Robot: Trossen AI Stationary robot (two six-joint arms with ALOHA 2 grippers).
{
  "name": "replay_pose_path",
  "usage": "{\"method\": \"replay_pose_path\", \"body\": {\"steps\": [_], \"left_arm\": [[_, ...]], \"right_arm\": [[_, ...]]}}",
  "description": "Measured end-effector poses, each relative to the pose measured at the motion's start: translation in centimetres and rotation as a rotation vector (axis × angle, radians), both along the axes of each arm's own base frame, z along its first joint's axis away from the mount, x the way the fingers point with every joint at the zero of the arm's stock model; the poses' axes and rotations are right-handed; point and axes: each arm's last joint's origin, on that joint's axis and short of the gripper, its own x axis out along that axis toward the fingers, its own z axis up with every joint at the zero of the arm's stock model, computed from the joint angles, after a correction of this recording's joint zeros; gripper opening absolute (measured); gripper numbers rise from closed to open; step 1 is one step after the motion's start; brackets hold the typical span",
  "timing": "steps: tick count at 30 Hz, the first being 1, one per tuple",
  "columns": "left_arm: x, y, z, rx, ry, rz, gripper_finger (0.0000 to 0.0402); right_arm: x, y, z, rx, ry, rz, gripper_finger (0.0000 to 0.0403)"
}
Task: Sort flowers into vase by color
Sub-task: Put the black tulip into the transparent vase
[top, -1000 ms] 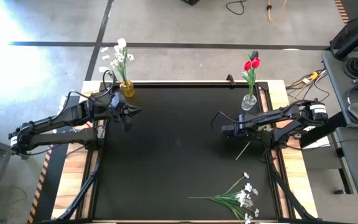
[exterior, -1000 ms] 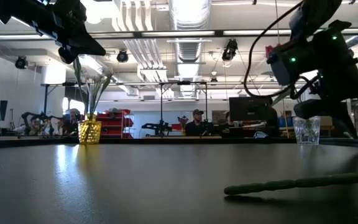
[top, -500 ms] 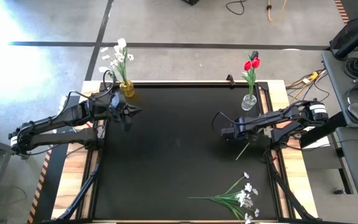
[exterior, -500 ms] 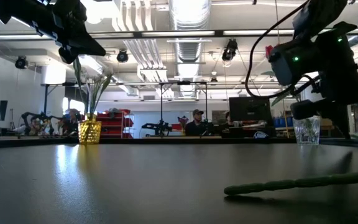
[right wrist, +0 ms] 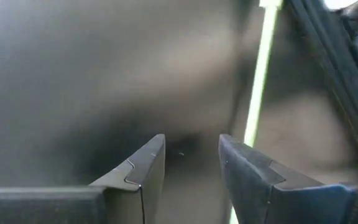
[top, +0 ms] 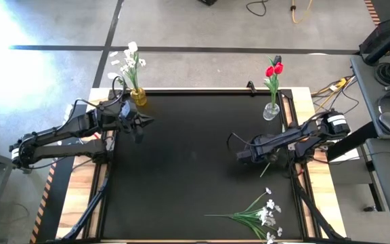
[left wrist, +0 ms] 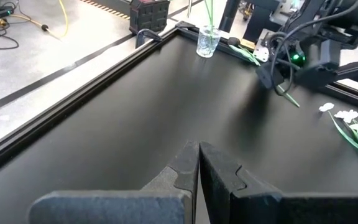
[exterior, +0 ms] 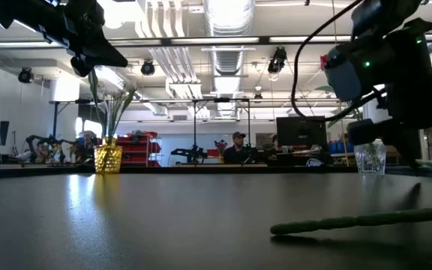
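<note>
A yellow vase (top: 139,97) at the far left corner holds white flowers (top: 128,61). A clear vase (top: 271,111) at the far right holds red tulips (top: 274,68) and one dark head. One loose green stem (top: 265,165) lies flat on the black mat under my right arm; its head is hidden. A spray of tiny white blossoms (top: 259,214) lies near the front edge. My right gripper (top: 238,154) is open and empty, low over the mat, with the stem (right wrist: 260,81) just beside one finger. My left gripper (top: 142,123) is shut and empty near the yellow vase.
The black mat (top: 188,169) is bordered by a raised dark frame and wooden table edges (top: 80,196). Cables and equipment stand off the table's right side. People sit in the room far behind the table in the low view (exterior: 237,148).
My right gripper has moved toward the table's near edge, closer to the loose green stem. The stem has shifted slightly; the other flowers have stayed where they were.
</note>
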Motion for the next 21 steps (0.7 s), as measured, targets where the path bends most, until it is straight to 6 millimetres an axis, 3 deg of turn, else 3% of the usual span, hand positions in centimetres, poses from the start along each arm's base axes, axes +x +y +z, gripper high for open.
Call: {"method": "replay_pose_path", "body": {"steps": [8,21], "left_arm": [[0.0,0.0,0.0,-0.008,-0.002,0.002,0.0],[0.0,0.0,0.0,-0.02,-0.005,0.006,0.0]], "right_arm": [[-0.2,1.0,1.1,-0.054,0.078,-0.032,0.0144],[-1.1,0.8,-0.6,-0.06,0.147,-0.044,0.0127]]}}
